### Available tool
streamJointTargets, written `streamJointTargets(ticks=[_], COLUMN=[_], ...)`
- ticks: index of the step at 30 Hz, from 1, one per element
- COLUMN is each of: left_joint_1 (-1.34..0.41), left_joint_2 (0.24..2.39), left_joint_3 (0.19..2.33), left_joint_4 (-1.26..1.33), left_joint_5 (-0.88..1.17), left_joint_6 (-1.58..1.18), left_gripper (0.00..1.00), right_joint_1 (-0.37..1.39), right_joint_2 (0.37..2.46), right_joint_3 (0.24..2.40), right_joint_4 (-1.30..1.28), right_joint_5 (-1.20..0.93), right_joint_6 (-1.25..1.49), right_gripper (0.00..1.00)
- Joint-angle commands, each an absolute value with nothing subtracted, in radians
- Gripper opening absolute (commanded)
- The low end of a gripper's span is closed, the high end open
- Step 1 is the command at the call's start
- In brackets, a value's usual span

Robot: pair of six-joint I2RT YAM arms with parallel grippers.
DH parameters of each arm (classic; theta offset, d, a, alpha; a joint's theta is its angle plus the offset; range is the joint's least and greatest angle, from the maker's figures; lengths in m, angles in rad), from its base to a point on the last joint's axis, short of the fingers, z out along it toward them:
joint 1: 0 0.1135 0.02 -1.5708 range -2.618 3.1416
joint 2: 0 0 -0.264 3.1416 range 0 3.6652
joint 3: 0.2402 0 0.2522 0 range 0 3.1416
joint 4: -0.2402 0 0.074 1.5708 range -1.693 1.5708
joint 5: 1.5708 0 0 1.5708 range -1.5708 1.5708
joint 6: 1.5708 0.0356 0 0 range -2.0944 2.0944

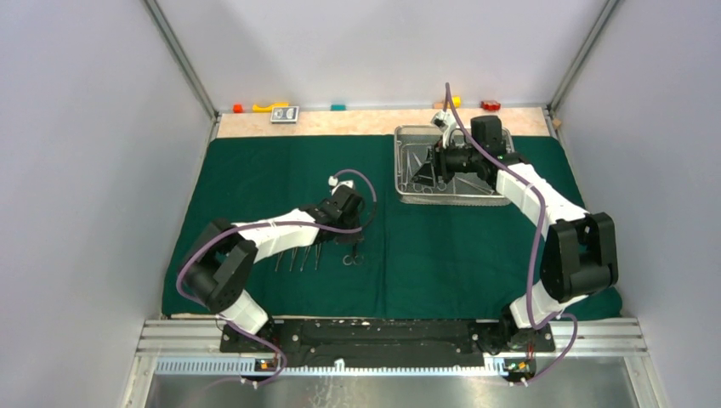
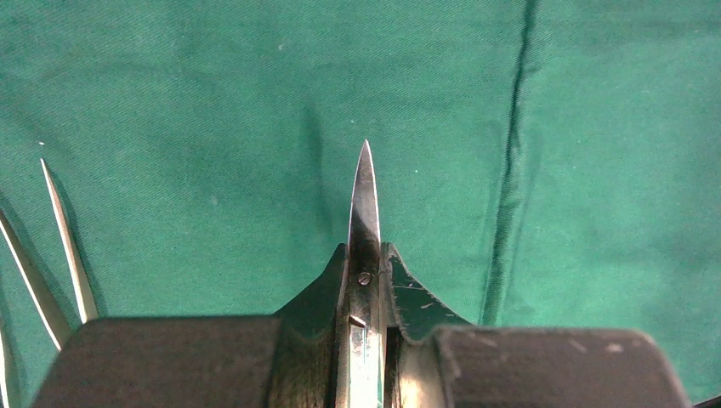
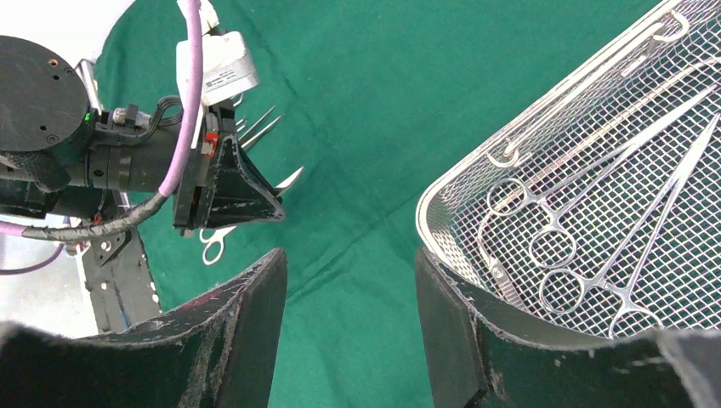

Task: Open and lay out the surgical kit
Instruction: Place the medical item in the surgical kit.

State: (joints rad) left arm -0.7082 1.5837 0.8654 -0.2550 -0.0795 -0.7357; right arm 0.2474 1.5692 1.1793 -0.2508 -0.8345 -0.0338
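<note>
The dark green cloth lies spread over the table. The silver wire-mesh tray stands on it at the back right and holds several ring-handled clamps. My left gripper is shut on a pair of scissors, low over the cloth's middle with the blade pointing to the back. The scissors' ring handles hang in front of the fingers. Several slim instruments lie in a row on the cloth beside it; tweezer tips show in the left wrist view. My right gripper is open and empty at the tray's left rim.
Small coloured blocks and a small grey box sit on the bare wooden strip behind the cloth. Enclosure walls stand on both sides. The left arm shows in the right wrist view.
</note>
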Motion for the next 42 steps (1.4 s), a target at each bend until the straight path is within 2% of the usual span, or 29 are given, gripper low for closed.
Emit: streamJointTargets(ticks=[1, 5, 10, 21, 42], left_joint_1=[-0.709, -0.710, -0.710, -0.709, -0.693], left_joint_2=[1.598, 1.600, 1.605, 1.613, 1.572], left_joint_3=[0.855, 0.836, 0.821, 0.798, 0.779], left_joint_4=[-0.228, -0.214, -0.196, -0.178, -0.220], left_joint_5=[-0.102, -0.106, -0.105, -0.101, -0.048], left_joint_6=[-0.765, -0.770, -0.773, -0.773, -0.748], left_gripper=[0.00, 0.00, 0.08, 0.12, 0.12], right_joint_1=[0.244, 0.244, 0.243, 0.243, 0.243], right_joint_2=[1.555, 1.564, 1.572, 1.577, 1.577], right_joint_3=[1.174, 1.179, 1.187, 1.197, 1.198], right_joint_4=[-0.210, -0.212, -0.211, -0.220, -0.236], right_joint_5=[-0.865, -0.875, -0.880, -0.891, -0.872], right_joint_6=[-0.043, -0.041, -0.038, -0.035, -0.052], right_gripper=[0.56, 0.56, 0.56, 0.56, 0.55])
